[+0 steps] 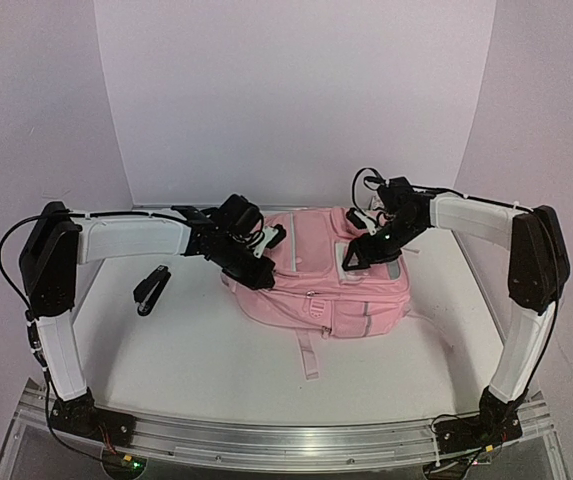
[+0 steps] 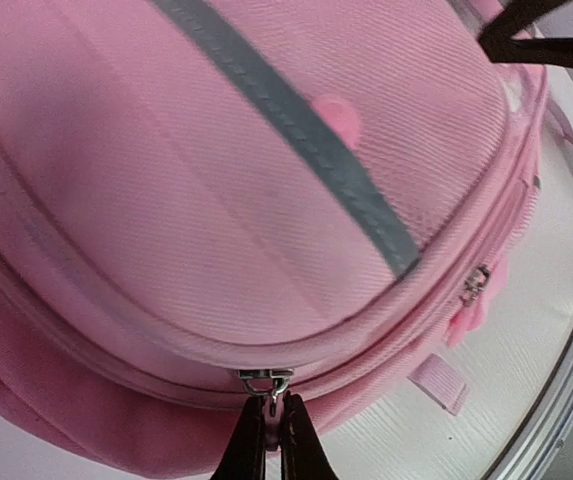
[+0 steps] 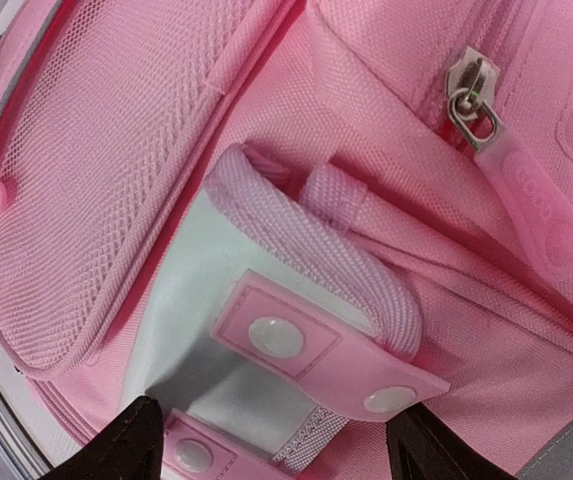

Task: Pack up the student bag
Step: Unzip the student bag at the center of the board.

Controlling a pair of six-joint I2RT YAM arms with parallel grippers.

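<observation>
The student bag (image 1: 311, 285) is a pink backpack lying flat in the middle of the table. My left gripper (image 1: 259, 262) is at its left edge. In the left wrist view the left gripper (image 2: 271, 412) is shut on the small metal zipper pull (image 2: 266, 383) of the bag's (image 2: 216, 200) main zip. My right gripper (image 1: 356, 256) is pressed down on the bag's top end. There its jaws (image 3: 276, 440) stand wide, with the bag's pink snap-button handle wrap (image 3: 316, 350) spanning between them and touching both fingers.
A black oblong object (image 1: 152, 290) lies on the white table left of the bag. A loose pink strap (image 1: 307, 355) trails toward the near edge. A second zip slider (image 2: 476, 284) and a pink rubber zipper tab (image 3: 531, 205) sit on the bag.
</observation>
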